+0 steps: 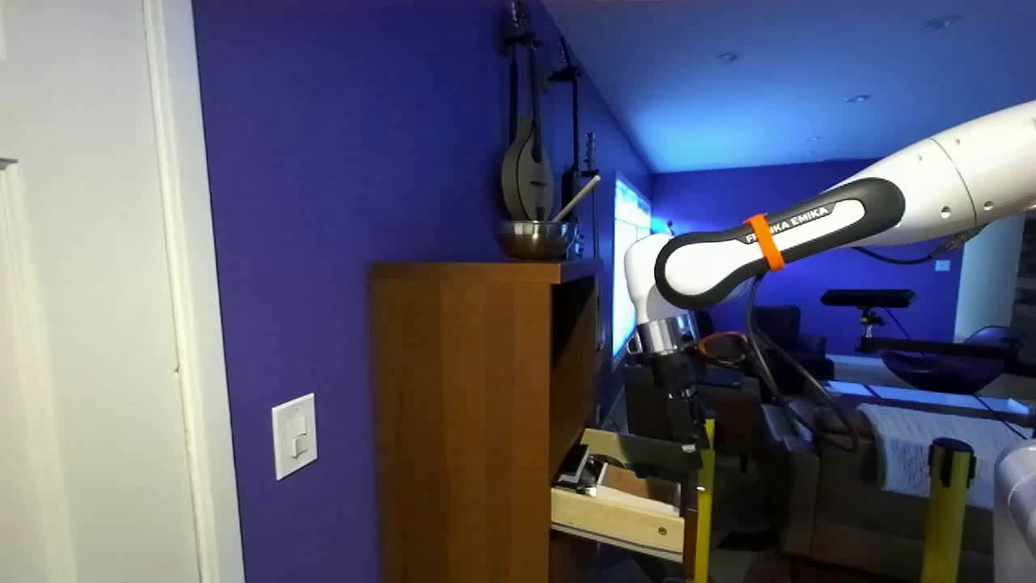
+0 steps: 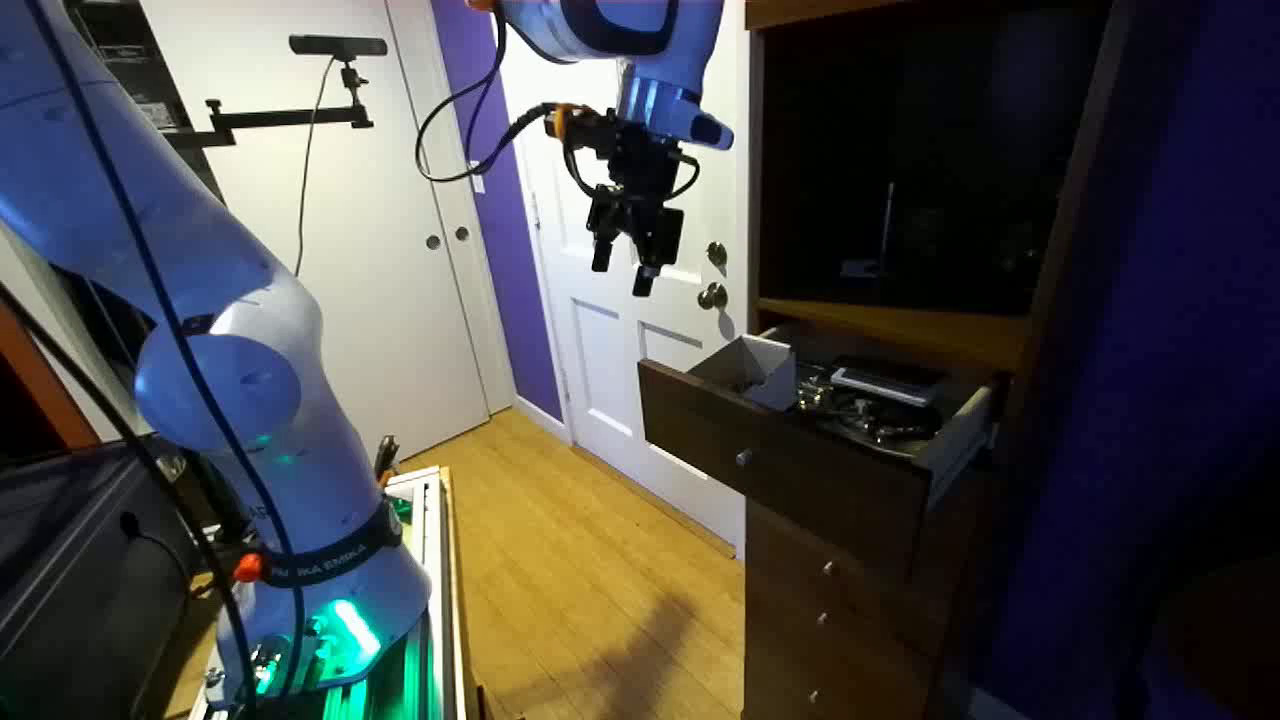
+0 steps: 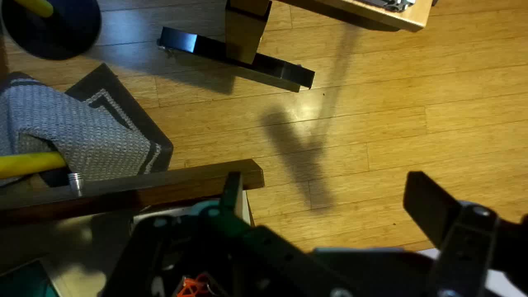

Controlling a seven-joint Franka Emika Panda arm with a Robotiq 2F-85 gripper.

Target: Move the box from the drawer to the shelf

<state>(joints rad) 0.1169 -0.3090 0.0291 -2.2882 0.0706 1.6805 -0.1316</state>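
Box, open end up, long axis indistinct, standing in the drawer, below and apart from the gripper, which is spread and empty.

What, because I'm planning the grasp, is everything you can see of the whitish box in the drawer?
The box is whitish, thin-walled, perhaps cardboard, apparently open on top, its floor unclear. It stands upright inside one end of the drawer, rising above the front panel; its base is hidden. The pincer does not touch it.
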